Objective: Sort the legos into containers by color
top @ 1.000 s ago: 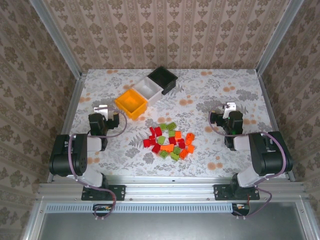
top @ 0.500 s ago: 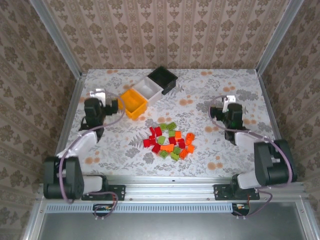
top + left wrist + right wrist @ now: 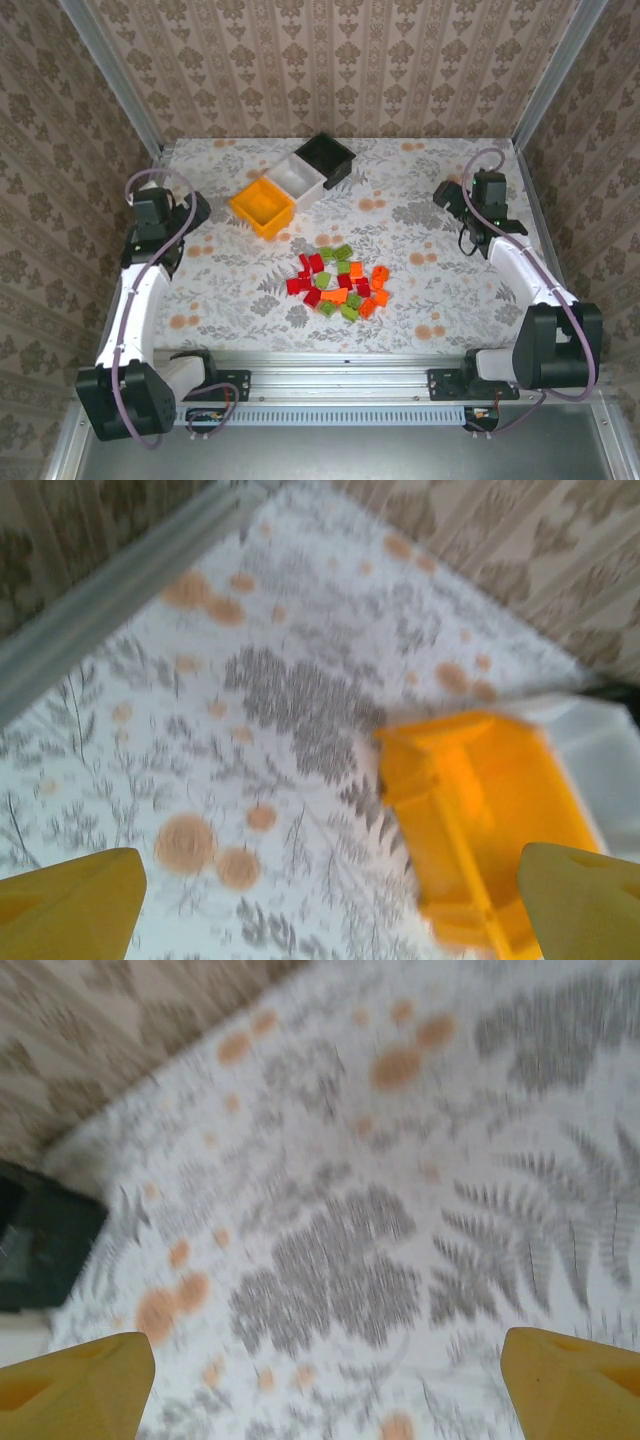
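Observation:
The legos [image 3: 340,283], several small red, orange and light green bricks, lie in a loose heap on the floral table, front of centre. Three containers stand in a diagonal row behind them: yellow-orange [image 3: 263,207], white [image 3: 298,178] and black [image 3: 326,157]. My left gripper [image 3: 195,208] hovers left of the yellow-orange bin [image 3: 480,820], open with nothing between its fingers [image 3: 70,905]. My right gripper [image 3: 447,197] is at the back right, also open and empty, far from the heap. The black bin [image 3: 40,1245] shows at the left edge of the right wrist view.
Wallpapered walls and metal rails [image 3: 140,210] close in the table on the left, back and right. Bare floral tablecloth [image 3: 400,200] lies between the bins and the right gripper. Both arm bases sit on the front rail [image 3: 340,375].
Both arms have stretched out from their folded poses. The left gripper swung back and to the left, the right gripper back and to the right. The legos and bins have not moved.

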Tool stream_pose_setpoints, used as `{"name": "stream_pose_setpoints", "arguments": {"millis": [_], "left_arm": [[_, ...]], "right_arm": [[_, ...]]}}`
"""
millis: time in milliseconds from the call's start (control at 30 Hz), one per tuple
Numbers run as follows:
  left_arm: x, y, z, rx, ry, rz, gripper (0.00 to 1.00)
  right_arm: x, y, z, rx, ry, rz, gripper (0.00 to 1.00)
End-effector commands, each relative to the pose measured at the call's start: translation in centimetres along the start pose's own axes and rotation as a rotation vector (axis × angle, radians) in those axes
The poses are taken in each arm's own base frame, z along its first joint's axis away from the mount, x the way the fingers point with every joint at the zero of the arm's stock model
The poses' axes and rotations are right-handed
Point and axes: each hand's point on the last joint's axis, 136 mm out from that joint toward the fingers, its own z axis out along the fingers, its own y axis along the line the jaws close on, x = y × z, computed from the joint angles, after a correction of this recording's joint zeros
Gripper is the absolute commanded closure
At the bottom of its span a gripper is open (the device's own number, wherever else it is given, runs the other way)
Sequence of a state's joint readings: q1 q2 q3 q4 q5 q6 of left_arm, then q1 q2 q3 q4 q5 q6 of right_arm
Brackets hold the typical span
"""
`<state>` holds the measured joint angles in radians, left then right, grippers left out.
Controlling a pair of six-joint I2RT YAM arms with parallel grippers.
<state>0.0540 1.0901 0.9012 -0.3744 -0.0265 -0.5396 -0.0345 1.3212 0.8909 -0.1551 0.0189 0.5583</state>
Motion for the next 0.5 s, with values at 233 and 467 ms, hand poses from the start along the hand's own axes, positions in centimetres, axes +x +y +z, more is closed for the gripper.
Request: {"name": "stream_pose_setpoints", "arguments": {"millis": [233,467], "left_arm": [[1.8,-2.8,3.7,0.074,0.261,0.019,0.12],[3.1,-6.5,11.0,0.117,0.386,0.132,0.26]], "right_arm": [[1.2,1.8,-0.3,-0.081,0.063,0.047,0.1],[2.3,1.9,0.4,-0.082,0.101,0.049,0.12]]}}
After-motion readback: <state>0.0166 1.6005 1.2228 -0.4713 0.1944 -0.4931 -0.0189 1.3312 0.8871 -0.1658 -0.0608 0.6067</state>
